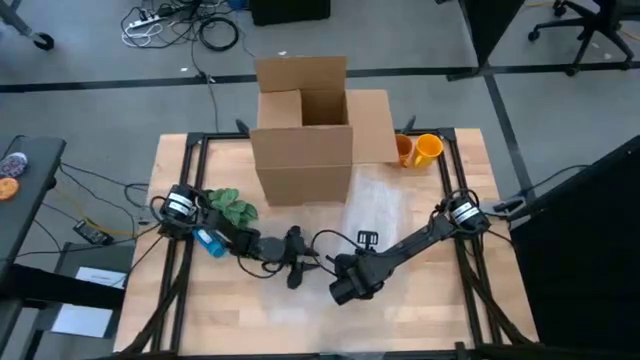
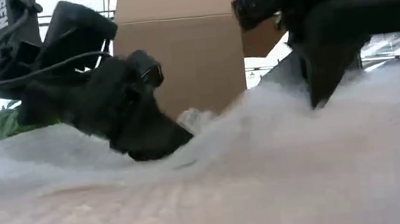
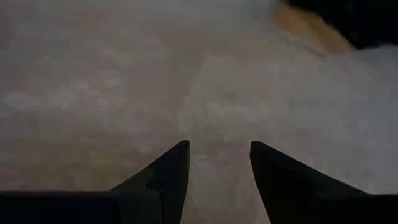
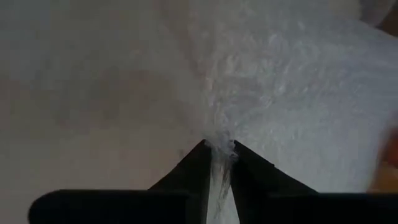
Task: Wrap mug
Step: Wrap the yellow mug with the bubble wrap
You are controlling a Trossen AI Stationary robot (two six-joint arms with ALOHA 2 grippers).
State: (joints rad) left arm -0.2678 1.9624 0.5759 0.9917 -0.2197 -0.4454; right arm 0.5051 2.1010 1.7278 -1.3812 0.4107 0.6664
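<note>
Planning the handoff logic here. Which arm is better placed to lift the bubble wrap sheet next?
Right. The right gripper is pinching a bunched fold of the bubble wrap, while the left gripper is open above it, holding nothing.

Both arms reach low toward mid-surface: the left end effector (image 3: 219,163) has fingers parted, the right end effector (image 4: 219,155) pinched nearly closed.

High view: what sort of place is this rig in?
Likely a robotics lab or workshop: grey floor with loose cables, an office chair, and a wooden table holding a cardboard box.
</note>
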